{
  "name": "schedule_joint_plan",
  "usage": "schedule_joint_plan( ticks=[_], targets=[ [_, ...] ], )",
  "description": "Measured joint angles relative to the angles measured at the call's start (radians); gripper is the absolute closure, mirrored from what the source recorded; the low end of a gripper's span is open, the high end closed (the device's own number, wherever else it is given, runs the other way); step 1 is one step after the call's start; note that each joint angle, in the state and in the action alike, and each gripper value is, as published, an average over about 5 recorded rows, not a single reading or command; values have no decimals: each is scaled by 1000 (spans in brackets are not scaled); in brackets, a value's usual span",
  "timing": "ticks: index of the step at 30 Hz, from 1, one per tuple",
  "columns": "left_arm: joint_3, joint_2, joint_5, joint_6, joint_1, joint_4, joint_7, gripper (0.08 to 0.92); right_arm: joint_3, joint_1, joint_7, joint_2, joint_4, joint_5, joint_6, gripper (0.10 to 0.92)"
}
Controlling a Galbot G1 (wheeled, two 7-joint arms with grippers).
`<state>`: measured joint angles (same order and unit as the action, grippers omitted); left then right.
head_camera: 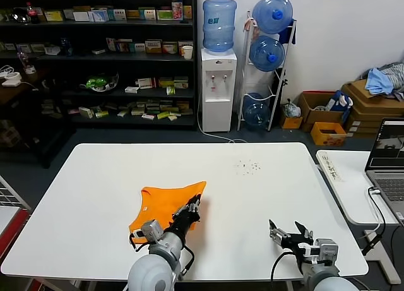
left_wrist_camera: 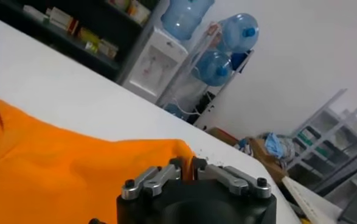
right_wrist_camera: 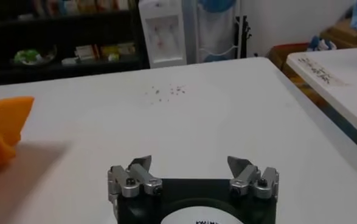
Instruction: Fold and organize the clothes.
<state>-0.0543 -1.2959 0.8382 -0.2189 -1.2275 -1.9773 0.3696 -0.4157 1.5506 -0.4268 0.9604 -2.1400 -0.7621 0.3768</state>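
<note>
On the white table (head_camera: 95, 196) before me, toward its near-left part, lies the orange T-shirt (head_camera: 165, 206), bunched into a rough folded shape. My left gripper (head_camera: 191, 210) sits at the shirt's right edge; in the left wrist view its fingers (left_wrist_camera: 166, 175) are pressed nearly together right at the cloth's edge, though I cannot tell whether any fabric is pinched between them. My right gripper (head_camera: 289, 231) hovers over bare tabletop near the front right edge, well apart from the shirt, its jaws spread wide and holding nothing. A scatter of small dark specks (head_camera: 247, 167) marks the table farther back. A laptop (head_camera: 388, 161) stands on the side table to my right.
</note>
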Motion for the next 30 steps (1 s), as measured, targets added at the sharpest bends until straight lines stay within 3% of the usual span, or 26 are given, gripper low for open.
schedule_joint_plan(
  ticks=[6, 19, 30],
  targets=[
    [-65, 7, -138, 118, -76, -14, -142, 578, -33, 15, 155, 23, 47, 142, -173, 203],
    [-427, -7, -323, 558, -410, 66, -478, 216, -83, 102, 445, 160, 162, 397, -544, 203],
    [-566, -75, -370, 746, -489, 129, -615, 177, -126, 145, 520, 267, 218, 515, -713, 203]
  ],
)
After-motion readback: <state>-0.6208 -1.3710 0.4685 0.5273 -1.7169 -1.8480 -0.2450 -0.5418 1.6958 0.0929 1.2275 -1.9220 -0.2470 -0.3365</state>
